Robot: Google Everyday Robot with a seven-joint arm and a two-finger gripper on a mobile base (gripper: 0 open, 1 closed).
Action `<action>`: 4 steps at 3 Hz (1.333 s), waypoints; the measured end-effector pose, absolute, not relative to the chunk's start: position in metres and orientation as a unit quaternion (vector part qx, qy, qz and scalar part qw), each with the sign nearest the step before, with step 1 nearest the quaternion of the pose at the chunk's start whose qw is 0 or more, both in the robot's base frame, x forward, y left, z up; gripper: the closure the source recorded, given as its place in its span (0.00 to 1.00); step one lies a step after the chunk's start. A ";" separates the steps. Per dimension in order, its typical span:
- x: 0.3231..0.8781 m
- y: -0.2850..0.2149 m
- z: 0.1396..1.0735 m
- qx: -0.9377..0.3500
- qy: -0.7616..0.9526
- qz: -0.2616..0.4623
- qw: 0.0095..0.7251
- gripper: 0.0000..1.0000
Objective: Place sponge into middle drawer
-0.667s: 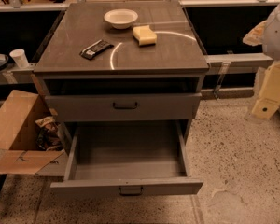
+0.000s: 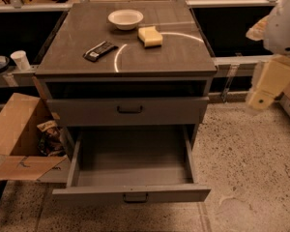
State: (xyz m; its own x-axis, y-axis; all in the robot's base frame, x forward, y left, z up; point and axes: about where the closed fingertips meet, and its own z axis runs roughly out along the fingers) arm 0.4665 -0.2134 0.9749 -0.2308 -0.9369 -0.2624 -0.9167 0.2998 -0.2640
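The pale yellow sponge [image 2: 150,36] lies on the grey cabinet top, just right of a white bowl [image 2: 125,19]. The middle drawer [image 2: 131,193] is pulled wide open below, and its plain grey tray holds nothing. The upper drawer front [image 2: 129,110] with its dark handle is closed. My gripper [image 2: 267,83], pale cream, hangs at the right edge of the view. It is off the cabinet's right side, above the level of the top and well away from the sponge.
A flat black wrapped bar [image 2: 100,50] lies on the top, left of the sponge. An open cardboard box [image 2: 20,137] with litter stands on the floor at the left. A white cup [image 2: 21,60] sits on a ledge at the far left. Speckled floor lies to the right.
My gripper has shifted slightly left at the right edge. The sponge, the bowl and the drawers have not moved.
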 end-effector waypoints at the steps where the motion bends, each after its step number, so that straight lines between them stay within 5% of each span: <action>1: 0.521 -0.210 0.972 -0.564 0.790 -0.003 0.239 0.00; 3: 0.639 -0.183 0.931 -0.499 0.797 0.103 0.326 0.00; 4: 0.639 -0.183 0.931 -0.499 0.797 0.103 0.326 0.00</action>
